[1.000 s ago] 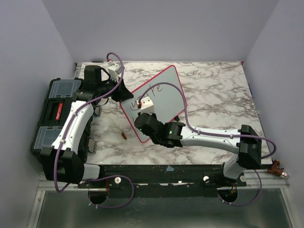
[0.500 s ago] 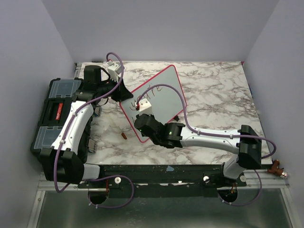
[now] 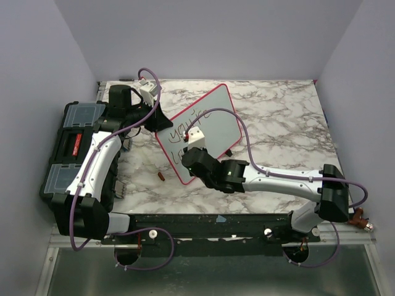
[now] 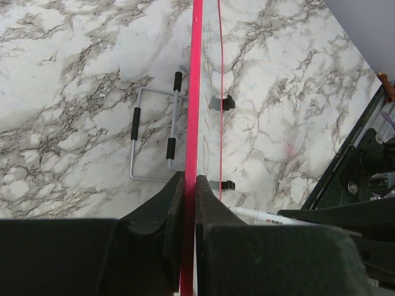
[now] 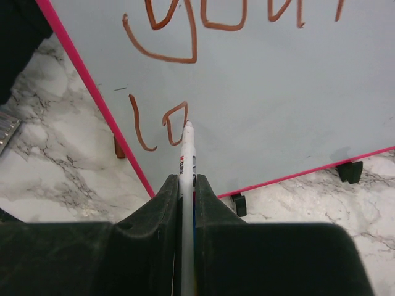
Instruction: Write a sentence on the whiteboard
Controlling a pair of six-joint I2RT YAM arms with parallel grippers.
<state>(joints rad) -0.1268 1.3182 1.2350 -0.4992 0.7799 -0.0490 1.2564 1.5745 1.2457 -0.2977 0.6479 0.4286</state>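
Note:
The whiteboard [image 3: 213, 120], grey-white with a thin red-pink frame, stands tilted on the marble table. Brown writing runs along its upper left; below it are the first strokes of a second line [image 5: 154, 120]. My left gripper [image 4: 190, 182] is shut on the board's red frame [image 4: 196, 92], seen edge-on; in the top view it [image 3: 162, 122] grips the board's left corner. My right gripper [image 5: 186, 182] is shut on a white marker [image 5: 187, 154], whose tip touches the board [image 5: 278, 80] beside a small brown loop. In the top view the right gripper [image 3: 188, 150] sits at the board's lower left.
A black toolbox [image 3: 71, 148] lies at the table's left edge under the left arm. A small brown marker cap [image 3: 160, 177] lies on the marble near the board's lower corner. A wire stand [image 4: 154, 132] with black grips lies behind the board. Black feet [image 5: 350, 171] support the board.
My right gripper moved only slightly sideways with the marker, at the new line below the first written line. The left gripper has kept its hold.

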